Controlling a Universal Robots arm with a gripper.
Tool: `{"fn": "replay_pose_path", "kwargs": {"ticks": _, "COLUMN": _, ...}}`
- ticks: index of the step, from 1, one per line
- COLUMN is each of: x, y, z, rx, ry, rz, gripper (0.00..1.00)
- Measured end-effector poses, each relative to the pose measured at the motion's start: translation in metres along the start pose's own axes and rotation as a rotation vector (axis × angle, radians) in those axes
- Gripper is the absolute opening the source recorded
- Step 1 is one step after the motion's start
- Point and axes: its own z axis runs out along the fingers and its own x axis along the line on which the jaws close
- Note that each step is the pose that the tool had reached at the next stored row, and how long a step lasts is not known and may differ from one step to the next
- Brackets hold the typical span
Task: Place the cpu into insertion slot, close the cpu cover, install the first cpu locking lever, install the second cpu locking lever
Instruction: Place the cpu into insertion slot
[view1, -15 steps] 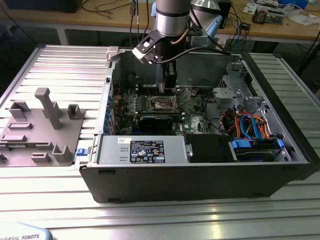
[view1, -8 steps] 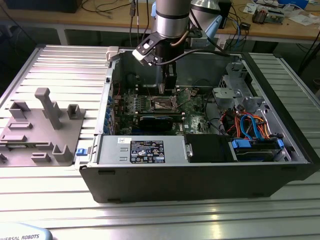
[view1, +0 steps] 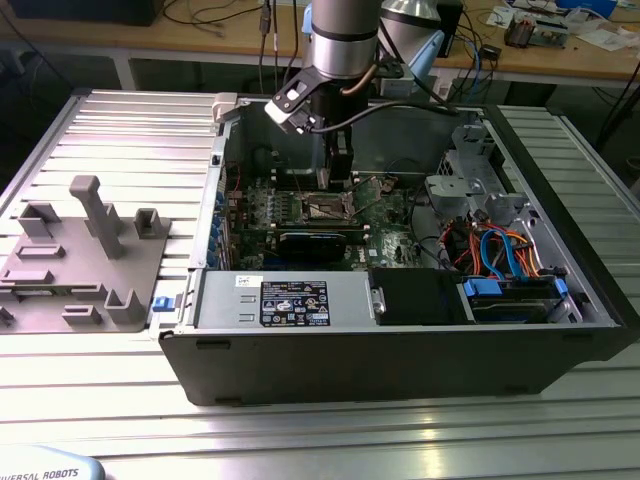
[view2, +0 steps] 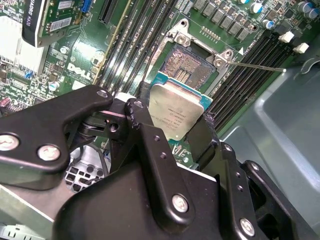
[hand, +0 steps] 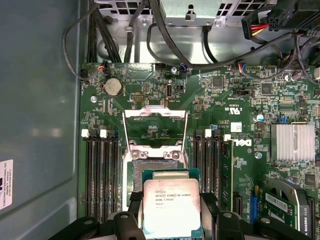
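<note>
The cpu (view2: 176, 112) hangs flat, pinched at two opposite edges by the jaws of the gripper (view2: 174, 119), overlapping the near part of the insertion slot (view2: 192, 61); the cpu cover (hand: 155, 113) stands flipped open beyond it. The chip hides the slot's near half, so alignment is hard to judge

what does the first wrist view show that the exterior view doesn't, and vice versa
First wrist view, not exterior: the small square silver-grey cpu clamped in the black gripper, and the thin metal cpu cover raised off the square insertion slot. Exterior view, not first wrist: the grey fixture tray and the dark computer case's outer wall. Both: the gripper and green circuit board.
</note>
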Motion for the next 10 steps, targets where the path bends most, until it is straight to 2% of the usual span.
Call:
{"fn": "replay_pose_path", "kwargs": {"ticks": 1, "x": 0.0, "y": 0.0, "z": 0.0001, "rx": 0.0, "ry": 0.0, "rz": 0.0, "gripper": 0.54}}
{"fn": "replay_pose_path", "kwargs": {"ticks": 3, "x": 0.0, "y": -0.0003, "z": 0.0065, "rx": 0.0, "ry": 0.0, "rz": 0.0, "gripper": 0.54}}
{"fn": "replay_pose_path", "kwargs": {"ticks": 7, "x": 0.0, "y": -0.0003, "z": 0.0071, "rx": 0.0, "ry": 0.0, "rz": 0.0, "gripper": 0.54}}
{"fn": "replay_pose_path", "kwargs": {"ticks": 9, "x": 0.0001, "y": -0.0008, "z": 0.019, "rx": 0.0, "ry": 0.0, "rz": 0.0, "gripper": 0.54}}
{"fn": "replay_pose_path", "kwargs": {"ticks": 10, "x": 0.0001, "y": -0.0008, "z": 0.0191, "rx": 0.0, "ry": 0.0, "rz": 0.0, "gripper": 0.54}}
